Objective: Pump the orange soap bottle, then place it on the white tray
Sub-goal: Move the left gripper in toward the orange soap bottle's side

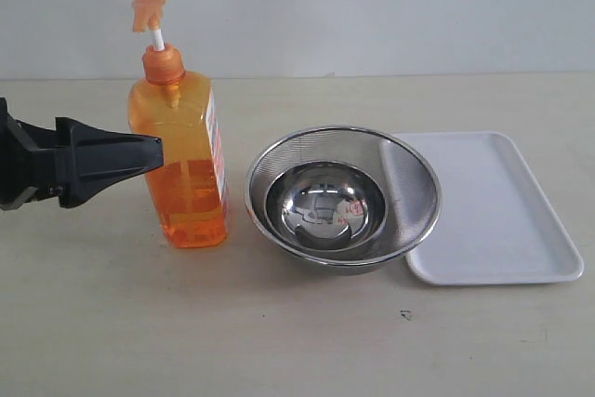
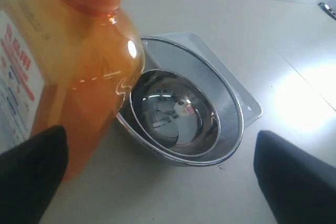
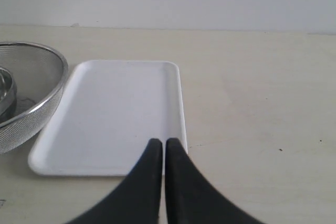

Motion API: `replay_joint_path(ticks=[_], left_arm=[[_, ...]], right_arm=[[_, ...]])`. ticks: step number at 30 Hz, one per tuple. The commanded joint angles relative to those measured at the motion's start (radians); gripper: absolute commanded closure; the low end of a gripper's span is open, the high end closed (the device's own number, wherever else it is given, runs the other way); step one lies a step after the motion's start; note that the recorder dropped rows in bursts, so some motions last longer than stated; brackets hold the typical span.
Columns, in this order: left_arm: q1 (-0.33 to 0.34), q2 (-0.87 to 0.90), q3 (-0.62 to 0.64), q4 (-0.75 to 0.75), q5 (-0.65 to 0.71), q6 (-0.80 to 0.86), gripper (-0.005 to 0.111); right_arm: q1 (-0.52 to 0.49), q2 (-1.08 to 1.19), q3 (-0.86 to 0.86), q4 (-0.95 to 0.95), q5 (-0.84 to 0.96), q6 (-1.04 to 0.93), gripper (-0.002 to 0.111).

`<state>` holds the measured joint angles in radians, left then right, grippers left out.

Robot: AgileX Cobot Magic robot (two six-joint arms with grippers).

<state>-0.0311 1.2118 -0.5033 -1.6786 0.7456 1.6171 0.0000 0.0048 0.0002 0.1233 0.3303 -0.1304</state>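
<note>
The orange soap bottle (image 1: 181,174) stands upright on the table, left of the bowls, its pump head (image 1: 149,11) raised on the white stem. My left gripper (image 1: 139,157) reaches in from the left at mid-height, its tip at the bottle's side. In the left wrist view this gripper (image 2: 163,177) is open wide, with the bottle (image 2: 84,72) close against one finger (image 2: 31,174) and the other finger (image 2: 294,179) far off. The white tray (image 1: 502,220) lies at the right. My right gripper (image 3: 164,148) is shut and holds nothing, with the tray ahead of it and to the left.
A round steel mesh bowl (image 1: 409,192) with a smaller shiny steel bowl (image 1: 325,206) inside it sits between the bottle and the tray, touching the tray's left edge. A pale wall runs behind the table.
</note>
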Motion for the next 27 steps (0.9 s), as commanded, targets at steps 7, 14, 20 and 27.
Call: replay_joint_path(ticks=[7,14,20,27], left_arm=[[-0.002,0.003,0.002,-0.013,0.013,0.007,0.018],[-0.002,0.003,0.002,-0.022,0.013,0.007,0.018],[-0.002,0.003,0.002,-0.022,0.013,0.007,0.018],[-0.002,0.003,0.002,-0.022,0.013,0.007,0.018]], right_arm=[[0.000,-0.005,0.000,0.128,-0.303,0.062,0.108],[0.000,0.085,-0.049,0.128,-0.213,-0.016,0.108],[0.000,0.276,-0.228,0.128,-0.109,-0.079,0.108],[0.000,0.460,-0.368,0.135,-0.138,-0.040,0.108]])
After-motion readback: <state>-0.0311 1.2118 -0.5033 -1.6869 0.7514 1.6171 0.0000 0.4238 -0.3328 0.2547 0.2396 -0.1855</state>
